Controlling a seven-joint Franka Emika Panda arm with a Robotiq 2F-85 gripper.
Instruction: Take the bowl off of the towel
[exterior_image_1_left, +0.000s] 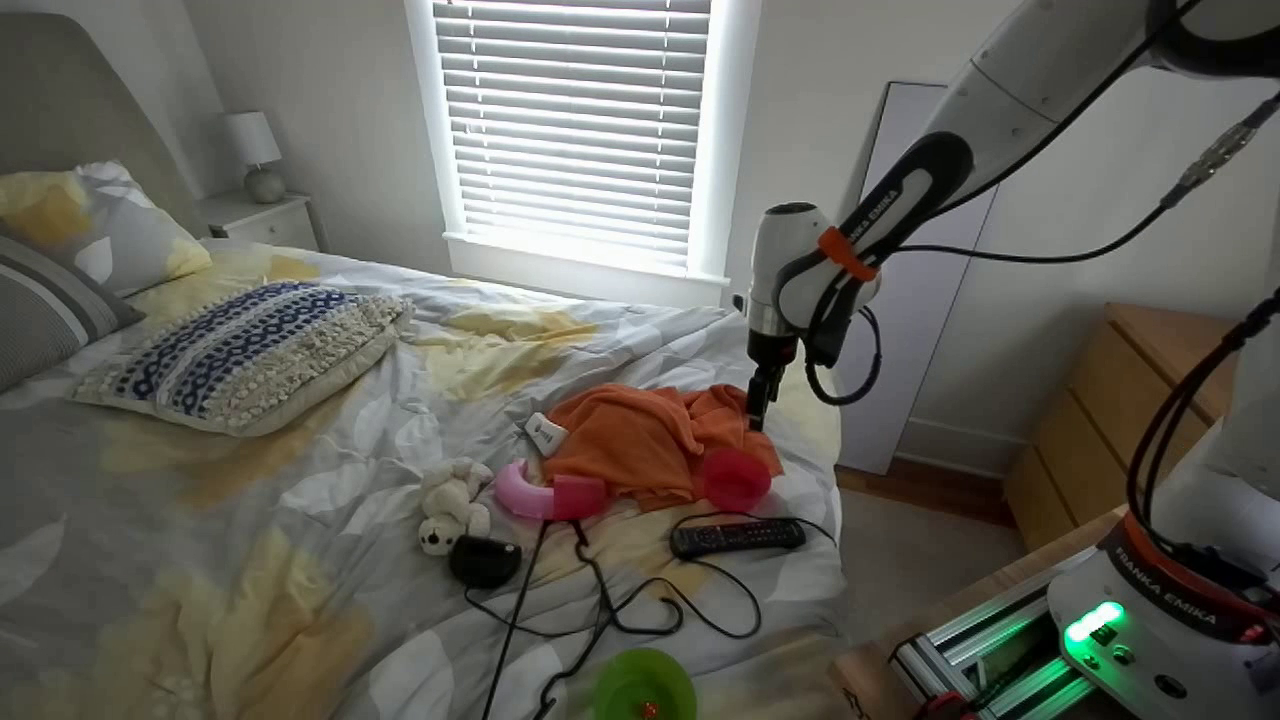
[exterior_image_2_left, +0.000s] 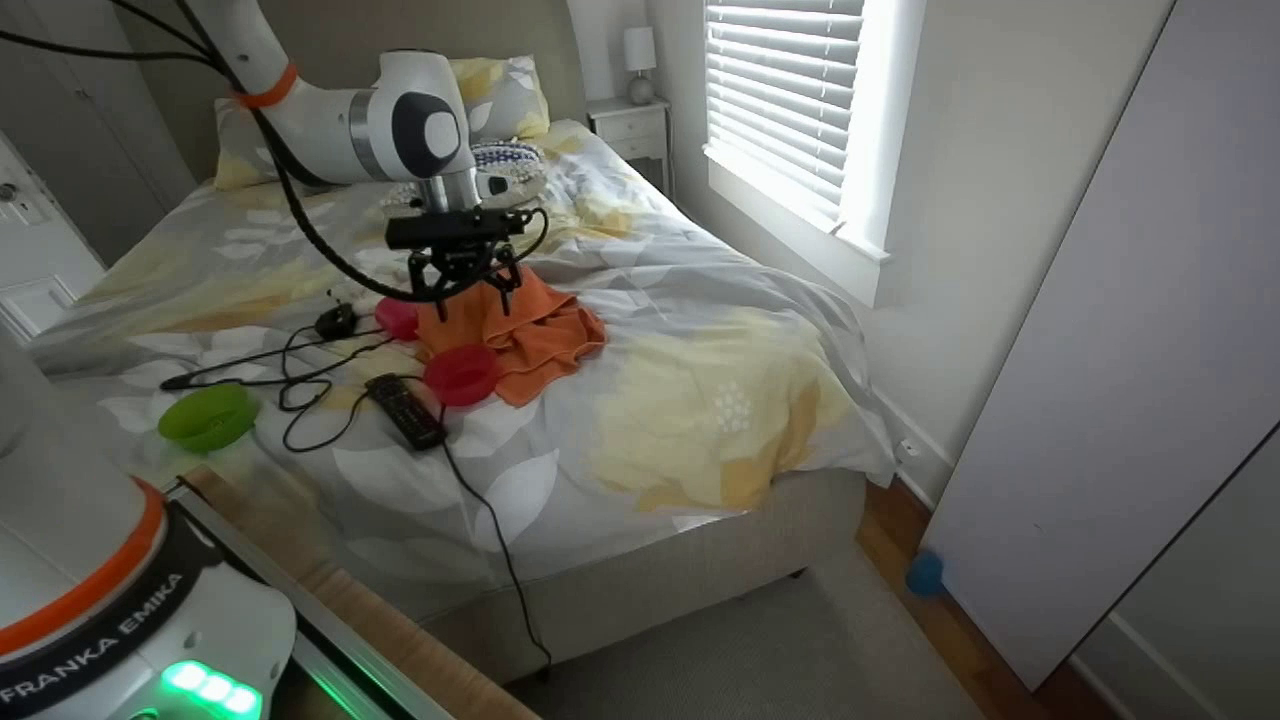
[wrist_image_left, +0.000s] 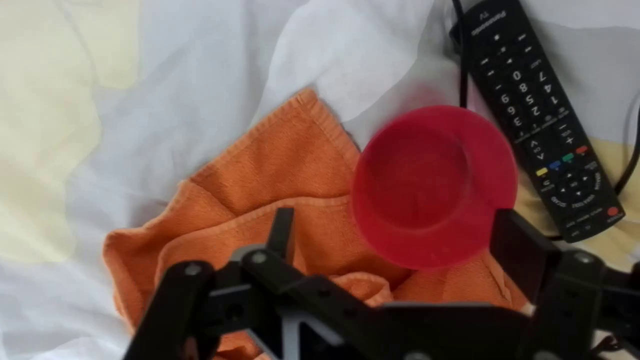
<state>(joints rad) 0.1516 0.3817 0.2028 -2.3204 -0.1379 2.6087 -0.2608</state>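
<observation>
Taking the red bowl (wrist_image_left: 434, 187) as our clock's middle in the wrist view, we find it over the edge of the orange towel (wrist_image_left: 320, 225), which spreads from about five round to ten o'clock. The black remote (wrist_image_left: 537, 120) lies at two. Our gripper (wrist_image_left: 394, 232) hangs above, fingers (wrist_image_left: 525, 255) spread apart at roughly four and eight; in both exterior views we see it clear of the bowl. Around that same centre in an exterior view, a green bowl (exterior_image_1_left: 645, 670) sits near seven, a white plush toy (exterior_image_1_left: 455, 500) near nine.
</observation>
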